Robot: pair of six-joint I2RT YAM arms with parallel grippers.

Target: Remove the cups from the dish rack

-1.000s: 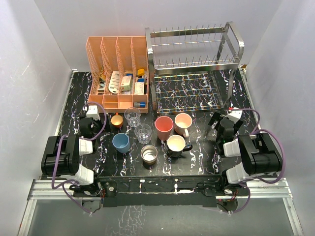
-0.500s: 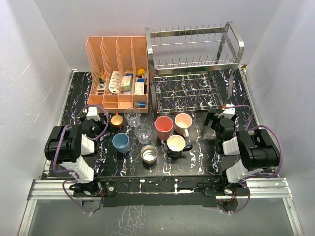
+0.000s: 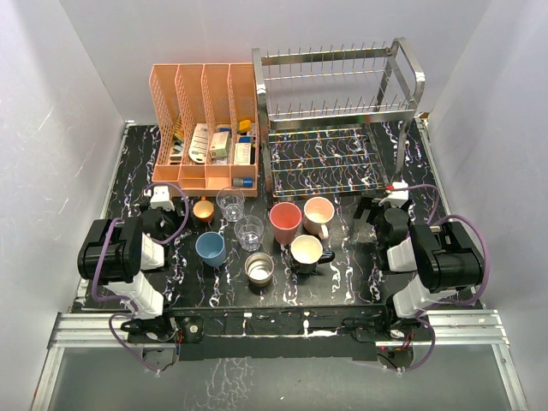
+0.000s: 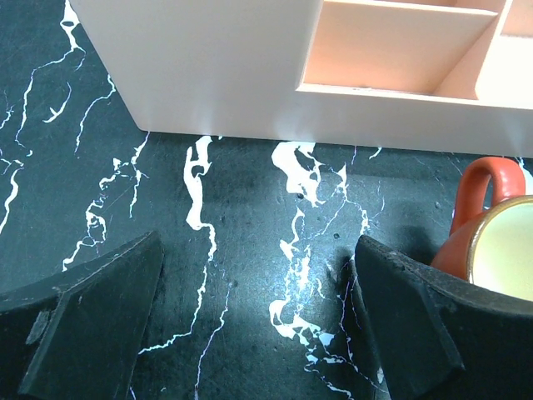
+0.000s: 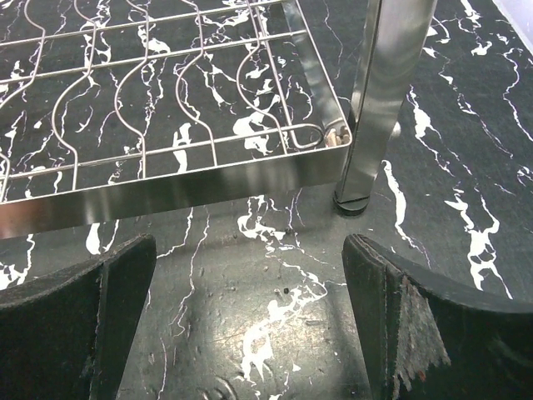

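1. Top view. Rack (image 3: 338, 120) stands at the far right of the counter (image 3: 342, 278). Organizer (image 3: 205, 128) is just beside it on the left; cannot tell if they touch.
2. Top view. Eight cups stand upright on the counter, on the near side of rack and organizer:
   - orange cup (image 3: 203, 210)
   - far glass (image 3: 229, 204)
   - near glass (image 3: 249, 232)
   - blue tumbler (image 3: 211, 248)
   - steel cup (image 3: 259, 268)
   - pink tumbler (image 3: 285, 223)
   - peach mug (image 3: 318, 214)
   - black mug (image 3: 306, 252)
3. Top view. Pink tumbler and peach mug sit just beside each other, with the black mug close on their near side. Blue tumbler and steel cup are nearest the arm bases.
4. Top view. Left fingers (image 3: 161, 214) are low over the counter, left of the orange cup. Right fingers (image 3: 379, 214) are low by the rack's near right corner, right of the peach mug.
5. Left wrist. Left fingers (image 4: 83, 333) are spread wide and hold nothing; only counter shows between them. Organizer (image 4: 233, 67) base is straight ahead. Orange cup (image 4: 491, 250) is at the right edge, by the right-hand finger, its handle toward the organizer. Cannot tell if cup and finger touch.
6. Right wrist. Right fingers (image 5: 75, 325) are spread wide and grip nothing. Rack (image 5: 208, 179) fills the upper view: wire shelf ahead-left, upright post standing on the counter ahead-right.
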